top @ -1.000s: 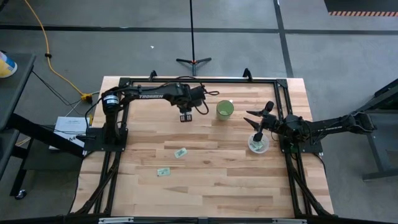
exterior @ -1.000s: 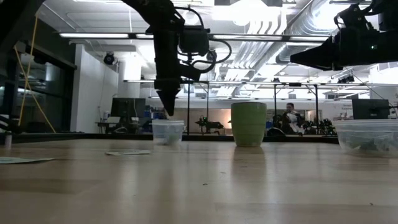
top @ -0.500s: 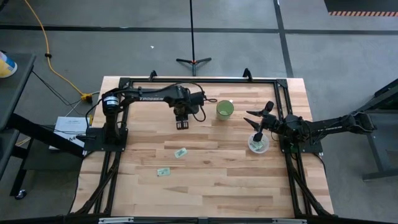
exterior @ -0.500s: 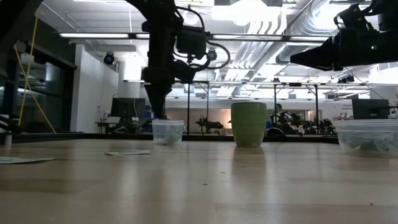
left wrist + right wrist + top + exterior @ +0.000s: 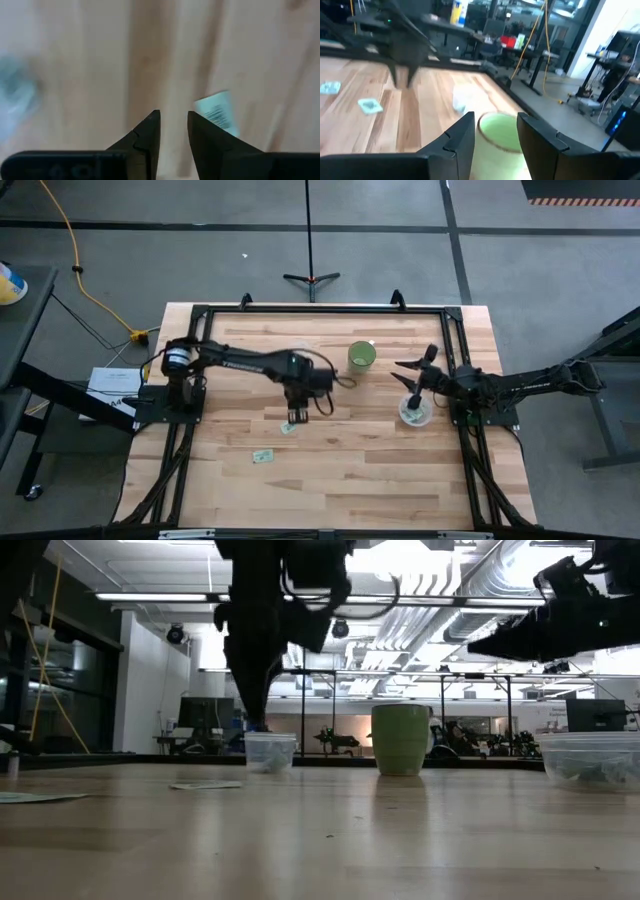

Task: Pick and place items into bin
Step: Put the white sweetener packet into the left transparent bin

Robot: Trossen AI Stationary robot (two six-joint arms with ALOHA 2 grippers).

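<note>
Two pale green and white packets lie flat on the wooden table: one [image 5: 289, 427] near the middle, another [image 5: 263, 456] nearer the front edge. My left gripper [image 5: 297, 417] points down just above the first packet, open with nothing between its fingers. In the left wrist view that packet [image 5: 217, 112] shows beside one finger, not in the gap [image 5: 173, 131]. The clear round bin [image 5: 415, 417] stands at the table's right, with pale items inside. My right gripper [image 5: 415, 362] hovers level and open beside the bin, holding nothing.
A green cup [image 5: 361, 357] stands at the far middle of the table, straight ahead of my right gripper's fingers [image 5: 496, 131]. A small clear cup [image 5: 270, 752] stands behind the packets. A black frame [image 5: 320, 310] runs round the table. Bare wood lies toward the front edge.
My left gripper has swung from the far part of the table, left of the green cup, toward the near edge and now stands over the middle packet, still pointing down. The packets and cups have not moved.
</note>
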